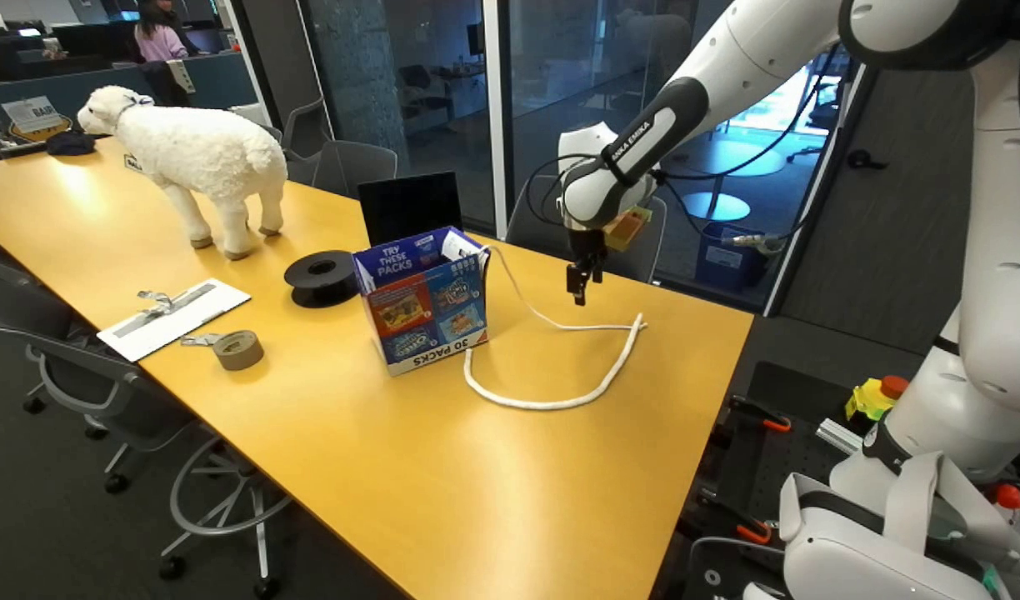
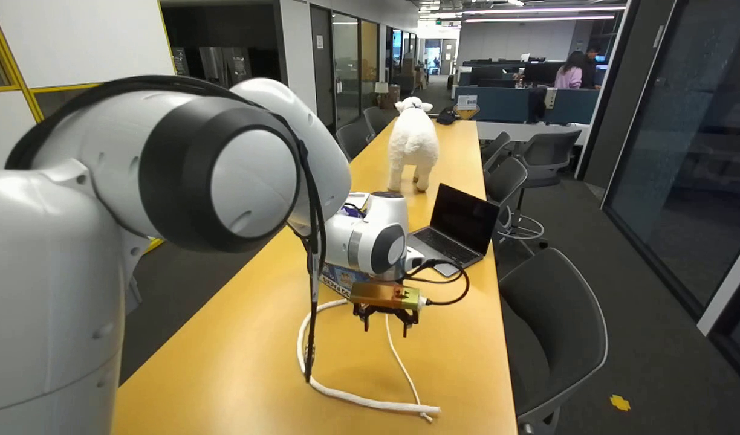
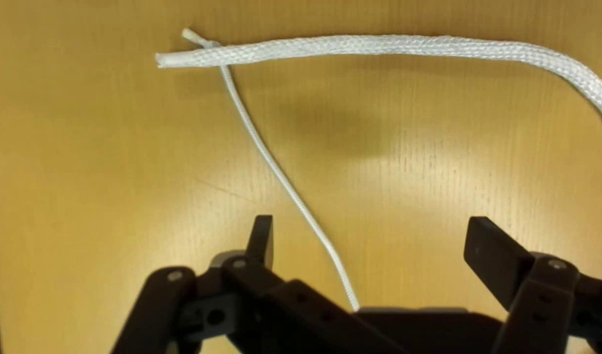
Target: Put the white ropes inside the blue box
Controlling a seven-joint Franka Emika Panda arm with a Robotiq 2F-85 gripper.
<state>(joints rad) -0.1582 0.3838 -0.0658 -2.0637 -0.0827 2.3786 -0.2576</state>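
Observation:
Two white ropes show. A thick rope (image 1: 552,406) curves across the table from beside the blue box (image 1: 431,312). A thin rope (image 1: 522,293) runs down from the box's top rim to the table; its part beyond the rim is hidden. Their ends cross, the thick rope (image 3: 355,45) above the thin rope (image 3: 281,178) in the wrist view. The box stands with its top flaps up, its inside mostly hidden. Above the table, to the box's side, my gripper (image 1: 578,287) hangs open. In the wrist view the thin rope passes below the gap of the gripper (image 3: 370,219), not gripped.
Behind the box is an open laptop (image 2: 457,223). A black spool (image 1: 321,279), a tape roll (image 1: 239,350) and a white board (image 1: 177,319) lie on the box's far side. A toy sheep (image 1: 197,158) stands farther along the table. Chairs (image 2: 554,338) line the table's edge.

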